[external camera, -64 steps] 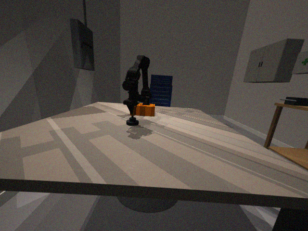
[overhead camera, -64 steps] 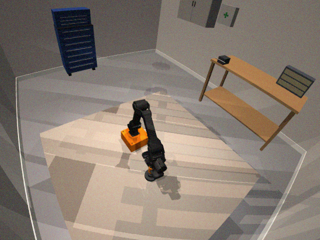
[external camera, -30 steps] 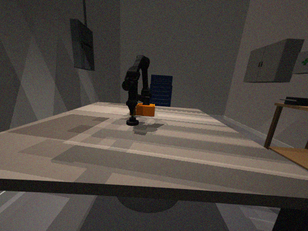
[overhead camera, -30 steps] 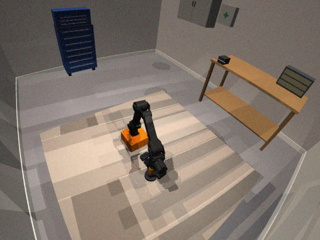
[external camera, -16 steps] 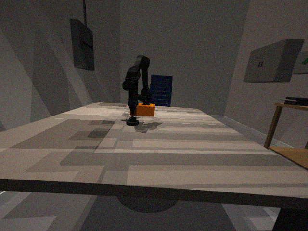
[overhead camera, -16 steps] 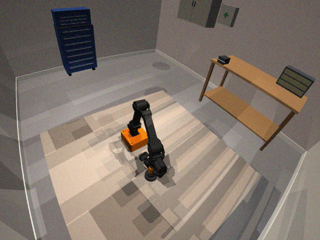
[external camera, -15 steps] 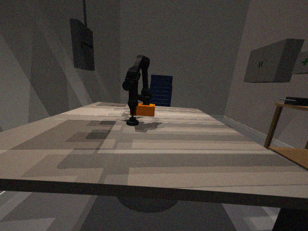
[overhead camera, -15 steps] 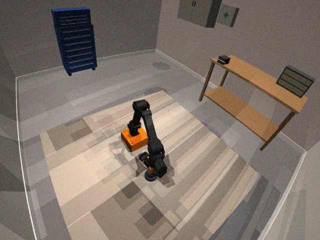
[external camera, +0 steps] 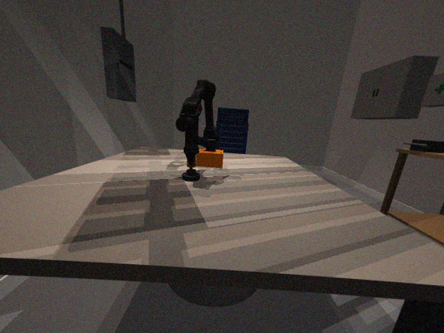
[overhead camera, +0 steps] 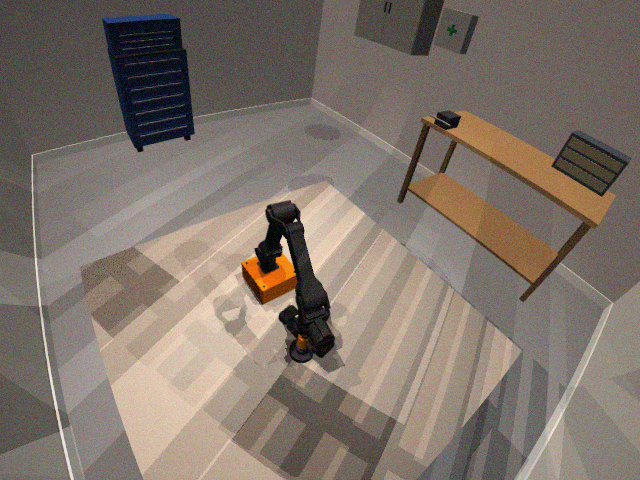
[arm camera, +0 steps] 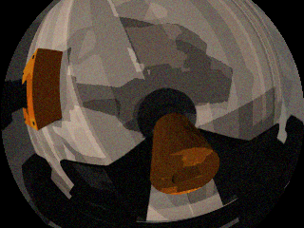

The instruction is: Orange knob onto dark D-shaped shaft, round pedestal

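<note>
The orange knob (overhead camera: 301,341) (arm camera: 180,140) is held between the fingers of my gripper (overhead camera: 302,338) (arm camera: 174,137), which is shut on it. The knob stands over the dark round pedestal (overhead camera: 294,356) (external camera: 191,177) (arm camera: 148,106), roughly in line with its centre. In the exterior view dark material shows between the knob and the broad base disc. In the wrist view the knob's near end shows a dark recess, and its far end overlaps the pedestal. The D-shaped shaft is hidden, and I cannot tell how far the knob sits over it.
The arm's base stands on an orange box (overhead camera: 279,290) (external camera: 211,159) (arm camera: 47,90) behind the pedestal. A wooden workbench (overhead camera: 509,155) stands on the right and a blue drawer cabinet (overhead camera: 152,87) (external camera: 232,130) at the back. Patchy shadows cross the table.
</note>
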Available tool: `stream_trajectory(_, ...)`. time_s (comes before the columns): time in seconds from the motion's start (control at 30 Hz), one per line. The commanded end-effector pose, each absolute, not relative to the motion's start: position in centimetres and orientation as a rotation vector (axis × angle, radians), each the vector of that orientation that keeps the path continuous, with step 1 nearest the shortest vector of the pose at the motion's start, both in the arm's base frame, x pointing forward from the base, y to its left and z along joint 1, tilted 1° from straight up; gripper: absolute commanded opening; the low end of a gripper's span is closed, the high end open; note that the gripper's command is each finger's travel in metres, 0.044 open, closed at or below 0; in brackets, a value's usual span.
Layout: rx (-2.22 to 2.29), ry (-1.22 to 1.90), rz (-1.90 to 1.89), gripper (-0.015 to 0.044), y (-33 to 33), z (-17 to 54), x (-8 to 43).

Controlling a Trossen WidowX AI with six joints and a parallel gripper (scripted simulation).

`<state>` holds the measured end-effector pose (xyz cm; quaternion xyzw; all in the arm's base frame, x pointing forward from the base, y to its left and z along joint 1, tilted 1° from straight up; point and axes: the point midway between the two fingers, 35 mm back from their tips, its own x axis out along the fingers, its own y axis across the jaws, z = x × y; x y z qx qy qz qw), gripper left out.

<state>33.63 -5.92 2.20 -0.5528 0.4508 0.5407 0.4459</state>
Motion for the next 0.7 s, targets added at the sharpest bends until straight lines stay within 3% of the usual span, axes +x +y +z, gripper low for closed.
stream_trajectory(0.0,-1.374,1.115,1.339,0.0,-5.95,2.17,33.63)
stream_trajectory(0.67,-1.374,1.115,1.339,0.0,-5.83,2.56,33.12)
